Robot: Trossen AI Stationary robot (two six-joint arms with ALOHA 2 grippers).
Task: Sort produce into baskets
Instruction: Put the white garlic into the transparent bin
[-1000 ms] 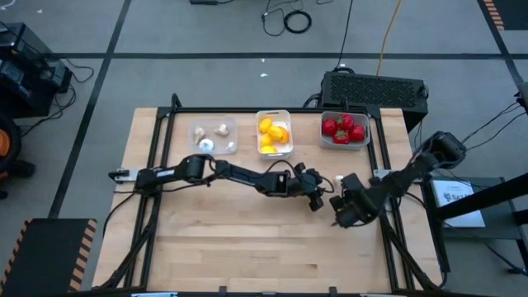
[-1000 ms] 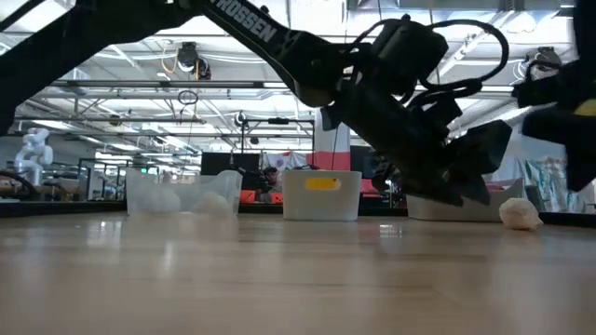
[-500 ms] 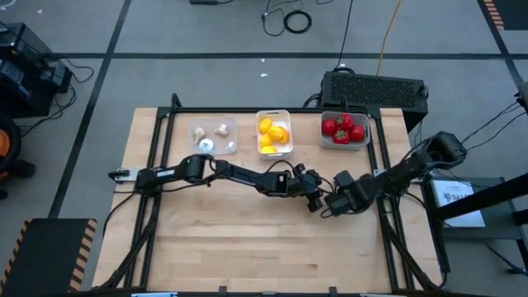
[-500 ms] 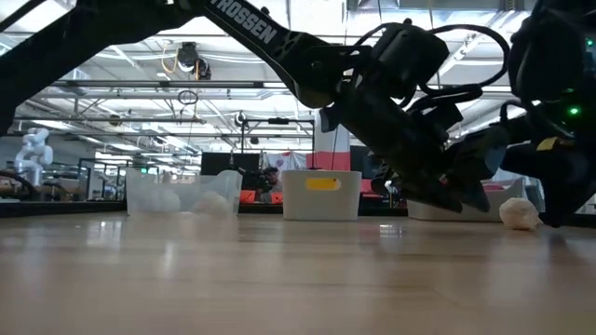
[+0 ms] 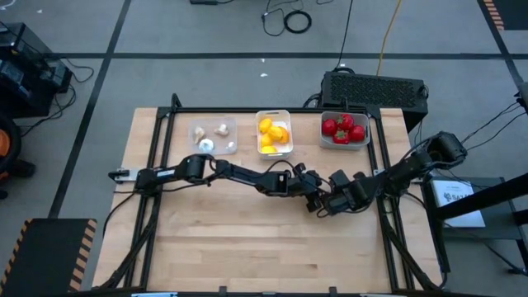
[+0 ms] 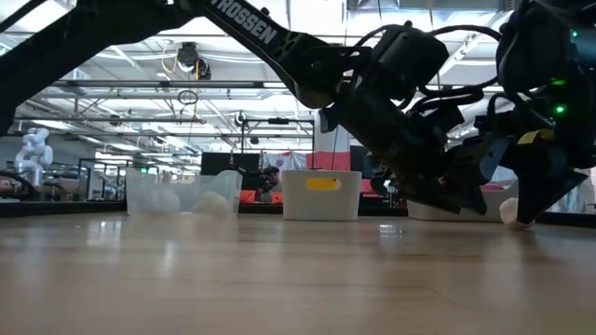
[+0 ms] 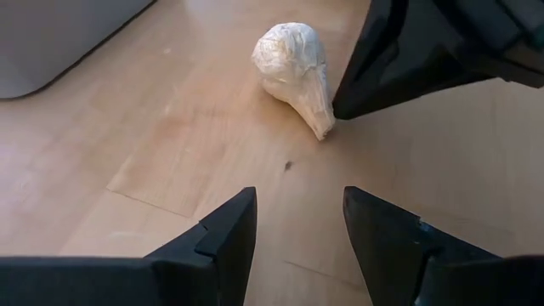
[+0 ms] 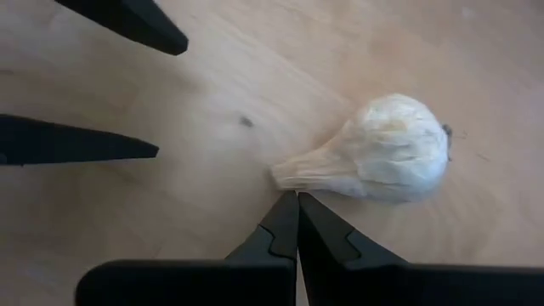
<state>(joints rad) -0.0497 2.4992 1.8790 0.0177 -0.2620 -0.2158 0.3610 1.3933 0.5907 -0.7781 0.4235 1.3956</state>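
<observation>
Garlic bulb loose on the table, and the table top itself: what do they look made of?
The garlic bulb looks like moulded plastic or foam under a crinkled, papery white skin; which one, the pictures leave open. The table looks like light matte wood: it shows grain lines, plank seams and a small dark knot. The shut right end effector points at the bulb's tip; the open left end effector faces it.

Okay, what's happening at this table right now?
Two arms are sorting toy produce into three trays along the far edge. The lemon tray and tomato tray are already filled; the garlic tray still has room. One loose garlic bulb lies on the table in front of the tomato tray. The left gripper is open, just short of the bulb. The right gripper is shut, its tips at the bulb's pointed end, not holding it.
</observation>
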